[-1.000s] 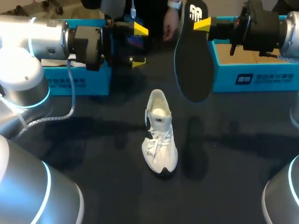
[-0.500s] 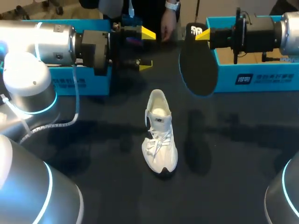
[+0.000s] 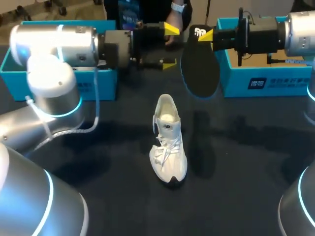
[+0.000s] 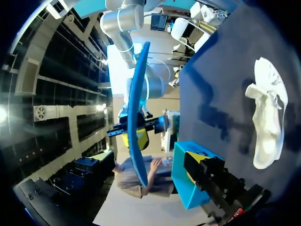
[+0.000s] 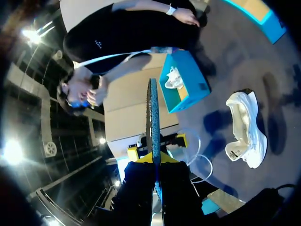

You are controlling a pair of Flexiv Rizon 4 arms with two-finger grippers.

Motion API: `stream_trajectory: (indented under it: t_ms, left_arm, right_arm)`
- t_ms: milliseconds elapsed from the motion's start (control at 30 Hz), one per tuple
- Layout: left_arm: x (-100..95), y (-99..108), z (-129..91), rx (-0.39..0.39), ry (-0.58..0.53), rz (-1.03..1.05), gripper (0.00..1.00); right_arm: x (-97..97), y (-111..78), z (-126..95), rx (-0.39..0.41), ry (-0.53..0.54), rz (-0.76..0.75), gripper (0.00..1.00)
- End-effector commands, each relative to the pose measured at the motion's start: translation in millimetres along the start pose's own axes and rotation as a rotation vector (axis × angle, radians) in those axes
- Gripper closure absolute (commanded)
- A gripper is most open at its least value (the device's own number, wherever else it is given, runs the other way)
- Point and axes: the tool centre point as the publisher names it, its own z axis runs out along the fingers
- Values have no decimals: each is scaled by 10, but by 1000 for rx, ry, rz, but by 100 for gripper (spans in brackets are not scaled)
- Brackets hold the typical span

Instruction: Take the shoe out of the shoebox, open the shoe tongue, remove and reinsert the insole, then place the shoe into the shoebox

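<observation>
The white shoe [image 3: 169,140] lies on the dark table's middle, toe toward me, tongue up; it also shows in the wrist views, shoe [image 4: 268,117], shoe [image 5: 247,129]. My right gripper [image 3: 205,34] is shut on the heel end of the black insole [image 3: 199,64], which hangs above the table's far part. The right wrist view shows the insole [image 5: 153,117] edge-on between the fingers of the gripper [image 5: 154,162]. My left gripper [image 3: 171,46] stands open just left of the insole, one yellow tip high, one low, not touching it. The left wrist view has the insole's blue edge [image 4: 136,122] ahead.
An open blue shoebox [image 3: 266,83] stands at the far right under my right arm. Another blue box [image 3: 59,86] sits at the far left, behind my left arm. A person's hand [image 3: 178,12] hangs by the table's far edge behind the grippers.
My left arm has swung right, bringing its open gripper up beside the insole. The right gripper has shifted slightly left with the insole. The shoe has not moved.
</observation>
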Motion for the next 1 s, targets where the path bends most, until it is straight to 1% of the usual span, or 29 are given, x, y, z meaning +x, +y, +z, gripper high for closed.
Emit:
stream_trajectory:
  t_ms: [33,100,200,333,500,633,767,1000]
  left_arm:
    - [52,191,370,10,-5,11,0]
    - [39,93,197,12,-10,-1,0]
    - [45,64,195,15,-15,-10,0]
    - [37,46,182,7,-13,-8,0]
    - [39,34,182,8,-11,-4,0]
    - [48,23,187,20,-4,-1,0]
    - [49,22,178,31,13,1,0]
    - [49,22,174,28,25,2,0]
  right_arm:
    - [-9,55,103,-16,-24,26,100]
    - [1,130,167,-40,-18,35,100]
    - [18,255,210,-58,-32,31,100]
    - [16,416,194,-58,-35,13,100]
    - [-13,618,83,-51,-54,13,100]
    - [-26,758,40,-27,-76,41,100]
    - [4,841,0,-23,-75,42,100]
    - [74,875,40,-10,-85,31,100]
